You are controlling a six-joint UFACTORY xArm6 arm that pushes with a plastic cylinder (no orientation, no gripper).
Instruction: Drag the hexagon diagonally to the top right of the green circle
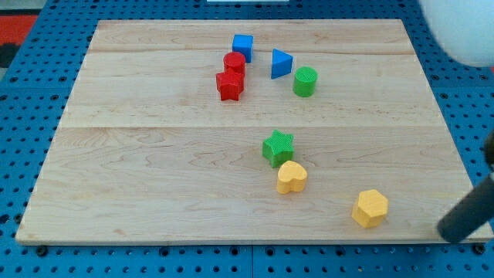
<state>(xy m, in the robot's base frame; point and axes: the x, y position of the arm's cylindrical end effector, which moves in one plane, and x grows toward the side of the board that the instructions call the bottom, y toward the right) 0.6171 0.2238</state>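
Nothing touches my tip (446,230), a bare rod holding no block; the yellow hexagon (370,208) sits just to its left, the green circle (305,81) far up-left.

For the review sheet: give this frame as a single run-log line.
tip: bottom right, right of yellow hexagon, apart | green circle: upper middle, beside blue triangle | hexagon not yet moved up
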